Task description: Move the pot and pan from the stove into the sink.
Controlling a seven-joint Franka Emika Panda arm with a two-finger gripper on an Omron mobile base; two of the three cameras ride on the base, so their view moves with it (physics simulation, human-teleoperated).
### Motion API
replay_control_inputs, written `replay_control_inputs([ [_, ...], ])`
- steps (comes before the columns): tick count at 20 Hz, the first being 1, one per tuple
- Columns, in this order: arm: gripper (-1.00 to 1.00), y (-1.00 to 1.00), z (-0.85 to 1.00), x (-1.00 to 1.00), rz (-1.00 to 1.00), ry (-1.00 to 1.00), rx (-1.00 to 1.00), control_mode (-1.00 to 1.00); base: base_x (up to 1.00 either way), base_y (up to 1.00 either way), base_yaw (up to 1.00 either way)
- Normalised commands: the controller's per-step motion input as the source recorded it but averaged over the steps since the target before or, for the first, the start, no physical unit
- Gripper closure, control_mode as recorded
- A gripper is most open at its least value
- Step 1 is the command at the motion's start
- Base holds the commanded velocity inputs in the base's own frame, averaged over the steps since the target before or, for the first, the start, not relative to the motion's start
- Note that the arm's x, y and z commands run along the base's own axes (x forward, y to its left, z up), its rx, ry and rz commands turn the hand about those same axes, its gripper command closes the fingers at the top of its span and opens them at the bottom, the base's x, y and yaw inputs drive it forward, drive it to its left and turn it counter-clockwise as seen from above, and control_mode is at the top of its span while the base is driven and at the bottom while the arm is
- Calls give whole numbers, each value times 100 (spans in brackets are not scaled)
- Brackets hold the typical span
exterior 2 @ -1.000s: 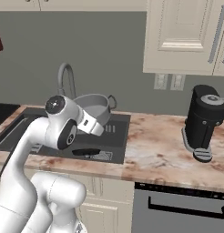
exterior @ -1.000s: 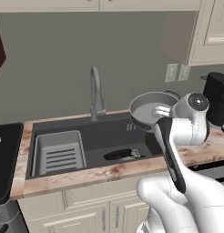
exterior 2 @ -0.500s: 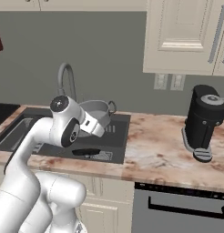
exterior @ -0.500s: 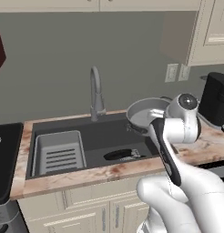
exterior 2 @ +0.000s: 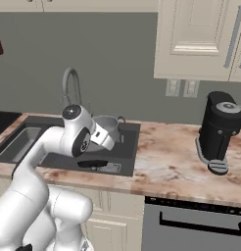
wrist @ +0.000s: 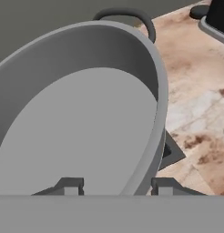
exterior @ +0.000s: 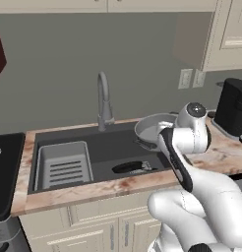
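The pot point(exterior: 153, 129), a round grey metal vessel with shallow straight walls and a smooth pale grey inside, hangs above the right end of the sink point(exterior: 105, 147), held by its rim. In the left base view the scene runs thus from left to right: at nine o'clock a corner of the black glass stove point(exterior: 4, 167); then the wide, dark grey rectangular basin rimmed by marbled brown counter point(exterior: 93, 189), with a light grey slotted rack point(exterior: 61, 165) in its left half; at twelve o'clock of the basin the tall curved grey faucet point(exterior: 104, 101); the pan point(exterior: 129, 167), a small black skillet with a straight handle ending in a light tip, lying flat on the basin floor; then the pot, at two o'clock of the pan; and at far right a black coffee maker point(exterior: 233, 107) on the counter.

In the hand view the gripper point(wrist: 116, 185) straddles the pot's wall at six o'clock, one dark finger tip point(wrist: 68, 185) inside and the other outside, pinching the rim between them. A dark loop handle point(wrist: 132, 18) arcs over the far rim at one o'clock.
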Motion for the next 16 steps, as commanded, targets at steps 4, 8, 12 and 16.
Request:
replay_control_inputs([
  [4, 100, 1, -24, 24, 0, 6, 2, -100, 0, 0, 0],
  [8, 100, 5, -26, 27, 0, 6, 2, -100, 0, 0, 0],
  [12, 100, 8, -25, 27, 0, 6, 3, -100, 0, 0, 0],
  [16, 100, 9, -30, 22, 0, 6, 5, -100, 0, 0, 0],
])
